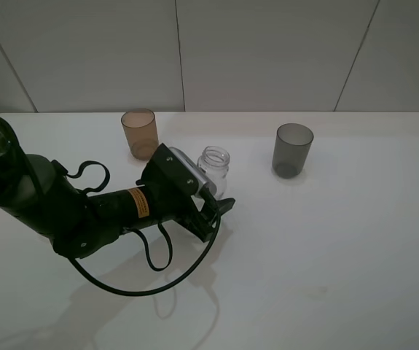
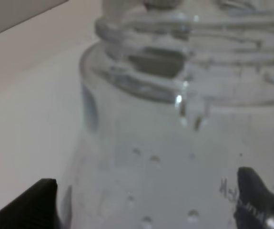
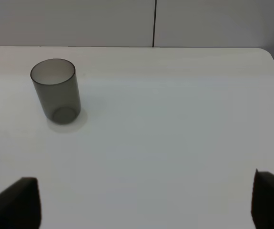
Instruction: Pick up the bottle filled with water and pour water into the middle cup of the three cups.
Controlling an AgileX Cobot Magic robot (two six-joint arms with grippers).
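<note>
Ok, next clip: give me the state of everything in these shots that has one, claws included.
bottle: upright on the table, no cap, between the left claw's fingers
amber cup: upright, looks empty
grey cup: upright, empty, standing alone
left claw: open around the bottle, fingers on either side of it; contact cannot be told
right claw: open, holding nothing, above bare table

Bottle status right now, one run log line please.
bottle upright on table | left end effector around it, grip unclear | amber cup untouched | right end effector open, idle
</note>
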